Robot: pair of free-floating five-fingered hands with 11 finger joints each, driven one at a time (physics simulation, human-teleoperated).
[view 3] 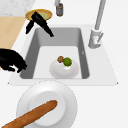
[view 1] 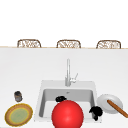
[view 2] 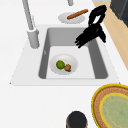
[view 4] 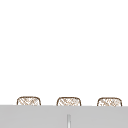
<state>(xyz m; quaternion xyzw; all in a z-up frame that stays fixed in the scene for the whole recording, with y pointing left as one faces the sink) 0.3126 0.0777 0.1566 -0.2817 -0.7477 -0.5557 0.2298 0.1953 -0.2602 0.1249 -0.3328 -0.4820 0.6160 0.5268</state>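
Note:
My left hand (view 1: pixel 60 98) hangs over the sink (view 1: pixel 50 96), fingers straight and slanting down into the basin, holding nothing. It also shows in the left side view (view 2: pixel 91 35) and the right side view (view 3: pixel 40 21). A white bowl (view 2: pixel 72 61) lies on the sink floor with a green lime (view 2: pixel 60 64) and a small brown piece (view 2: pixel 67 67) in it. My right hand (view 1: pixel 96 111) floats at the sink's front right corner, fingers curled and empty. In the side views the right hand (view 2: pixel 97 15) (view 3: pixel 10 60) is beside a white plate (view 1: pixel 103 101).
A baguette (view 1: pixel 117 108) lies across the white plate. A yellow-rimmed green plate (view 1: pixel 18 114) and a dark cup (view 1: pixel 18 96) stand left of the sink. The faucet (view 1: pixel 68 72) rises behind the basin. A big red ball (view 1: pixel 67 114) covers the sink's front. Chairs (view 1: pixel 28 43) line the far edge.

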